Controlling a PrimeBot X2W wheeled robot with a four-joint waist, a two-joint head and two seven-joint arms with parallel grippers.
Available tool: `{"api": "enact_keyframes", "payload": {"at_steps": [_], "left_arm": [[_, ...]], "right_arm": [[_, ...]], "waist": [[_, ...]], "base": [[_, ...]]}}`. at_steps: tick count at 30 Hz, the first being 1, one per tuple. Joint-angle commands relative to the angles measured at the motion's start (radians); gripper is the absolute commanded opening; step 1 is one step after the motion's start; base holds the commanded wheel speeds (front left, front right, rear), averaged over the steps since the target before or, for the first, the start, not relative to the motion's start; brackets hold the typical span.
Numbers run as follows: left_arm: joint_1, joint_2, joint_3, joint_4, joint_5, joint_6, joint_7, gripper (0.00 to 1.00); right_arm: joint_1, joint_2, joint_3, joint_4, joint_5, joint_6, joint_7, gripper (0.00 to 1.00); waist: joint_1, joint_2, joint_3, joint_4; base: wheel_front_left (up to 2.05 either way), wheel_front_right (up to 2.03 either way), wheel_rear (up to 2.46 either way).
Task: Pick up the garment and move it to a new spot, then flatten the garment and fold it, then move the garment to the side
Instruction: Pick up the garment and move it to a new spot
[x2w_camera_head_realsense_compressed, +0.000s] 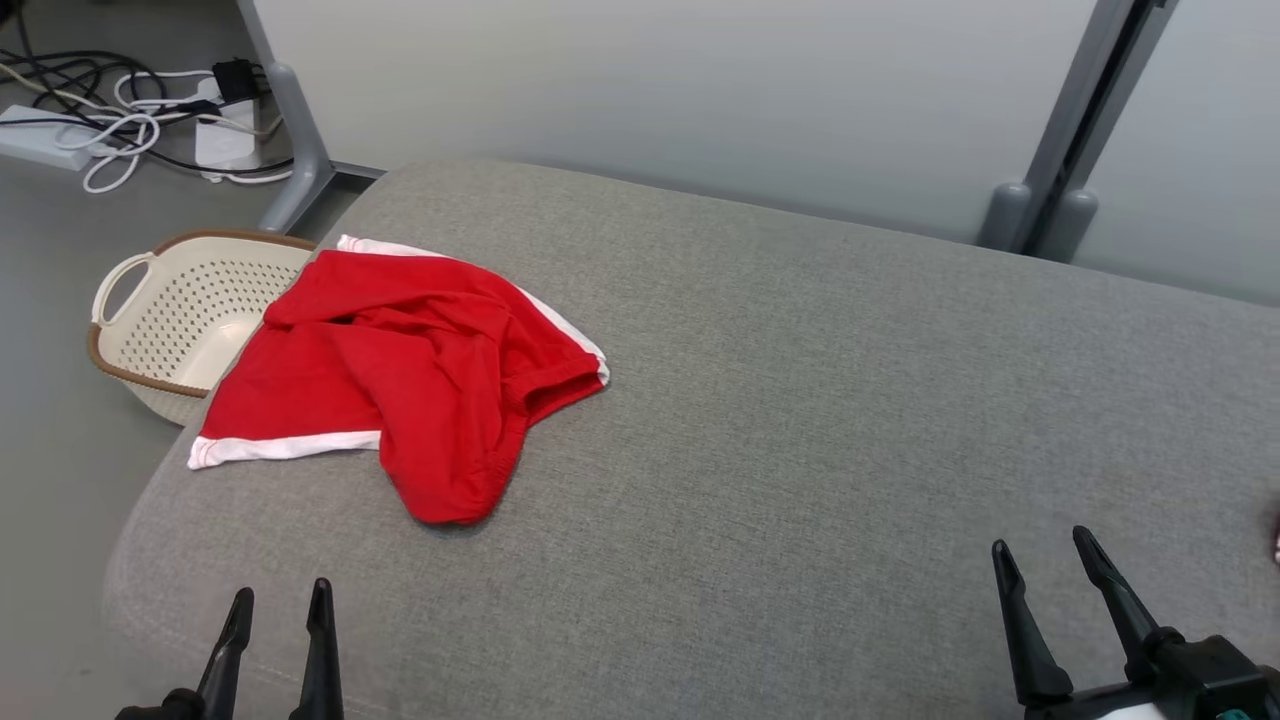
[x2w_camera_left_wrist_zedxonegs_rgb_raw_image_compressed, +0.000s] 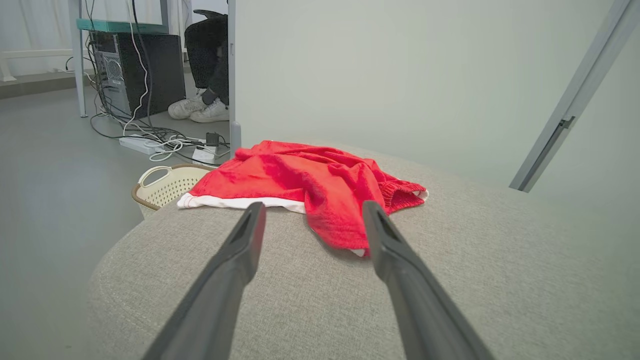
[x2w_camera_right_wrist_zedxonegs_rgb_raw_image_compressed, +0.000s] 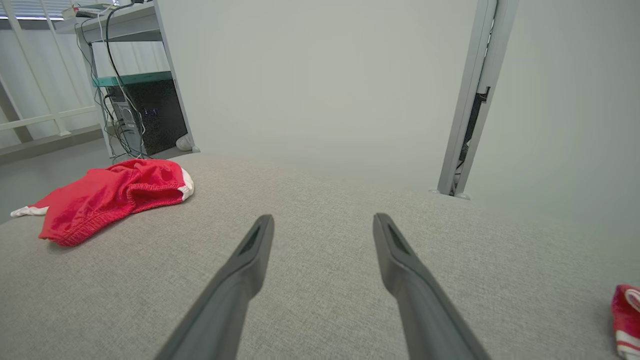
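Observation:
The garment (x2w_camera_head_realsense_compressed: 400, 375) is a pair of red shorts with white trim, lying crumpled on the left part of a grey cushioned surface (x2w_camera_head_realsense_compressed: 800, 400). My left gripper (x2w_camera_head_realsense_compressed: 280, 600) stands open at the lower left, short of the garment's near edge, nothing between its fingers. In the left wrist view the garment (x2w_camera_left_wrist_zedxonegs_rgb_raw_image_compressed: 310, 185) lies just beyond the open left gripper (x2w_camera_left_wrist_zedxonegs_rgb_raw_image_compressed: 311, 207). My right gripper (x2w_camera_head_realsense_compressed: 1045, 550) is open at the lower right, far from the garment. The right wrist view has the garment (x2w_camera_right_wrist_zedxonegs_rgb_raw_image_compressed: 110, 197) at the left, with the open right gripper (x2w_camera_right_wrist_zedxonegs_rgb_raw_image_compressed: 324, 220) over bare fabric.
A cream perforated basket (x2w_camera_head_realsense_compressed: 175, 315) with a brown rim sits on the floor by the surface's left edge, partly under the garment. Cables and a power strip (x2w_camera_head_realsense_compressed: 130, 120) lie on the floor behind. Another red and white item (x2w_camera_right_wrist_zedxonegs_rgb_raw_image_compressed: 627, 317) lies at the surface's right edge.

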Motion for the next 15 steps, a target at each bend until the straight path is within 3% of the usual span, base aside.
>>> {"api": "enact_keyframes", "payload": {"at_steps": [1, 5, 15], "left_arm": [[-0.017, 0.003, -0.005, 0.009, -0.010, -0.001, -0.001, 1.00], [-0.072, 0.003, -0.041, 0.085, -0.024, -0.001, -0.001, 1.00], [-0.392, 0.035, -0.042, 0.467, -0.046, 0.029, 0.079, 1.00]], "right_arm": [[0.005, -0.005, -0.003, 0.004, -0.001, 0.000, -0.005, 1.00], [0.012, -0.005, -0.007, 0.002, -0.006, 0.000, -0.005, 1.00], [-0.039, -0.005, 0.013, 0.005, 0.003, 0.000, -0.005, 1.00]], "waist": [[0.0000, 0.0000, 0.010, -0.023], [0.0000, 0.0000, 0.034, -0.067], [0.0000, 0.0000, 0.119, -0.178]], "base": [[0.00, 0.00, 0.00], [0.00, 0.00, 0.00], [0.00, 0.00, 0.00]]}}
